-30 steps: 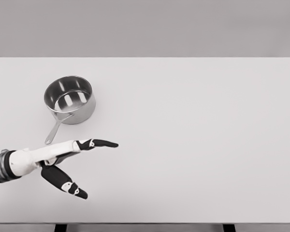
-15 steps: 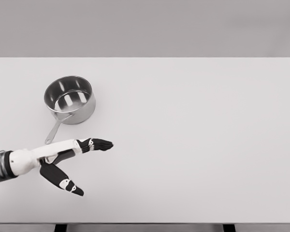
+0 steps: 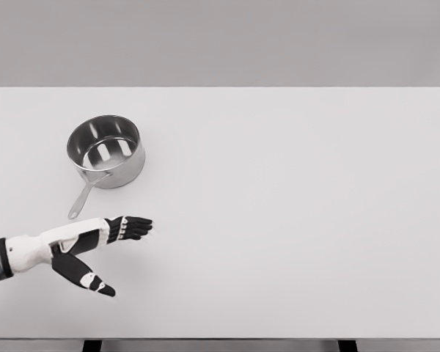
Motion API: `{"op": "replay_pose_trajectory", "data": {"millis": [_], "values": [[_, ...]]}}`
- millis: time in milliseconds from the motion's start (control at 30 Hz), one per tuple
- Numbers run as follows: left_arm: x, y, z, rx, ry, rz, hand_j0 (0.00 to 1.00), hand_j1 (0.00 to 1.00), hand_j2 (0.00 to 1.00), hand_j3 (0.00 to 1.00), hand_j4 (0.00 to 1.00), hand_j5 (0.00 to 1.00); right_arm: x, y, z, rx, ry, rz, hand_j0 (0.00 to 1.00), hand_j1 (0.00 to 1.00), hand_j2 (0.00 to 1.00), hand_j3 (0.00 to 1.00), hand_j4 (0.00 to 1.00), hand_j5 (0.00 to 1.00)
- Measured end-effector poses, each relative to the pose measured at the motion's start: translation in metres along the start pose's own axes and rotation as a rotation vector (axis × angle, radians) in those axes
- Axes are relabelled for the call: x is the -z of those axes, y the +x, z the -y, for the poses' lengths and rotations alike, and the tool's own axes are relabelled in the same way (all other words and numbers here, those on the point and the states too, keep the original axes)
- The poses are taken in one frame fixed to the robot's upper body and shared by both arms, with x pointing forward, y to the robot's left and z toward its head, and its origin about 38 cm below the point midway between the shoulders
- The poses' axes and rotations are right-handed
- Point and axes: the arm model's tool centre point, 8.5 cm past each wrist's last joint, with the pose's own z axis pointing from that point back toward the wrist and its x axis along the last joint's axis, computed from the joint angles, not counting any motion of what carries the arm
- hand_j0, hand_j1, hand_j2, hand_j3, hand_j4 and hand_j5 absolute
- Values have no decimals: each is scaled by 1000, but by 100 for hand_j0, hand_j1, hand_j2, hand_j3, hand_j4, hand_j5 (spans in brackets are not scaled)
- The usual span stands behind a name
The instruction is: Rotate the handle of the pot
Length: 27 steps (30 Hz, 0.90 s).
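Item: left hand [image 3: 84,246]. Entered from lower left of head view, over the table [image 3: 293,220]. Fingers [image 3: 132,227] extended and spread from the thumb [image 3: 84,277]; nothing held, nothing touched. No contact with the handle to be seen.

Item: pot [image 3: 106,150]. Steel saucepan, upright, empty. Stood up and away from the hand, beyond the back of the hand, on the far side of the palm. Well apart from the knuckles.

Item: handle [image 3: 82,199]. Thin metal bar, run from the pot wall down toward the hand. Free end found just above the back of the hand, near but apart.

Step in hand, judged: approach to the handle, turning not yet begun.

Method advised: bring fingers alongside the free end of the handle, not the root; press at the tip for best leverage. Push sideways, low and steady, so as to swing the pot about its own base rather than slide it across the smooth top. Keep thumb clear. Avoid pressing down on the bar; tipping of a light pot judged possible.

Right hand: not seen.
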Motion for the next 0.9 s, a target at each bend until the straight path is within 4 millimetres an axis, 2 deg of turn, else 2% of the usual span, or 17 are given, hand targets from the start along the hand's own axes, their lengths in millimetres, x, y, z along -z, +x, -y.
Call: {"op": "replay_pose_trajectory", "data": {"millis": [133,367,900], "values": [[-8,5,-8,10,39,4,100,100,100,100,100,100,0,0,0,0,0,0,100,100,100,100,100,100],[-12,8,-15,11,60,-4,100,100,100,100,100,100,0,0,0,0,0,0,100,100,100,100,100,100],[-22,-5,-17,-23,127,-35,100,100,100,100,100,100,0,0,0,0,0,0,100,100,100,100,100,100]]}}
